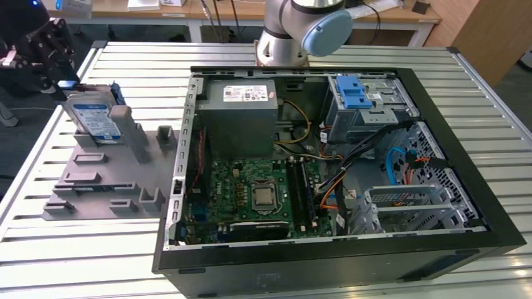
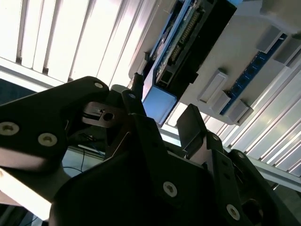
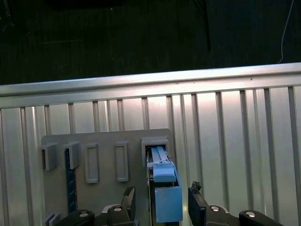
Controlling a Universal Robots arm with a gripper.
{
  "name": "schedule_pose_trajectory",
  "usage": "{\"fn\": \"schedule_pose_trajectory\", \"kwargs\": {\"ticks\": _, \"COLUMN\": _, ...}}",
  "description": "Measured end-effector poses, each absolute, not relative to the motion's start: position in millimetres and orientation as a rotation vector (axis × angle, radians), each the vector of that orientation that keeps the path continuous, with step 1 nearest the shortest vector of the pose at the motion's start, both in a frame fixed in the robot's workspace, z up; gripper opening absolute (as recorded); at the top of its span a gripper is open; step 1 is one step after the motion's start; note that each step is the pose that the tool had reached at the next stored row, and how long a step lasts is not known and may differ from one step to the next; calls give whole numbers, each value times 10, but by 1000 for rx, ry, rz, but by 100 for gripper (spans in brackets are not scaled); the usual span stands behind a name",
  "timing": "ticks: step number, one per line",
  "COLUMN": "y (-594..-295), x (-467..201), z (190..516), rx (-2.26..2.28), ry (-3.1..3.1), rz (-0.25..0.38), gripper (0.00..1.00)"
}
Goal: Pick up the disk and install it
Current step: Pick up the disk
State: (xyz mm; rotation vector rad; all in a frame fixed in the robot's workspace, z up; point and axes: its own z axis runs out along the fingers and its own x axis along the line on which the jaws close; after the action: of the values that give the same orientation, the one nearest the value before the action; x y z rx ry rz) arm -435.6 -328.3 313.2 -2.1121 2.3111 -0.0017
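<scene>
Big open PC case (image 1: 332, 269) hogs my table, with a grey holder block (image 1: 91, 187) just beside it on the exterior view's left. The disk (image 1: 93, 118) stands upright in that block. My claw (image 3: 162, 195) is part open, one finger (image 3: 195, 200) on each side of the disk's blue rail, not clamped. Slatted metal table (image 1: 83, 261), wooden desks (image 1: 166, 9) behind.

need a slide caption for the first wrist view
Gripper with open fingers either side of the disk, which stands on edge in a grey holder on the slatted table
</scene>
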Motion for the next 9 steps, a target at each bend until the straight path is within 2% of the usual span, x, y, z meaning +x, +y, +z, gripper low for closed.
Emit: {"fn": "schedule_pose_trajectory", "kwargs": {"ticks": 9, "y": -3283, "x": -4357, "z": 3043, "rx": -2112, "ry": 2311, "rz": -2, "gripper": 56}}
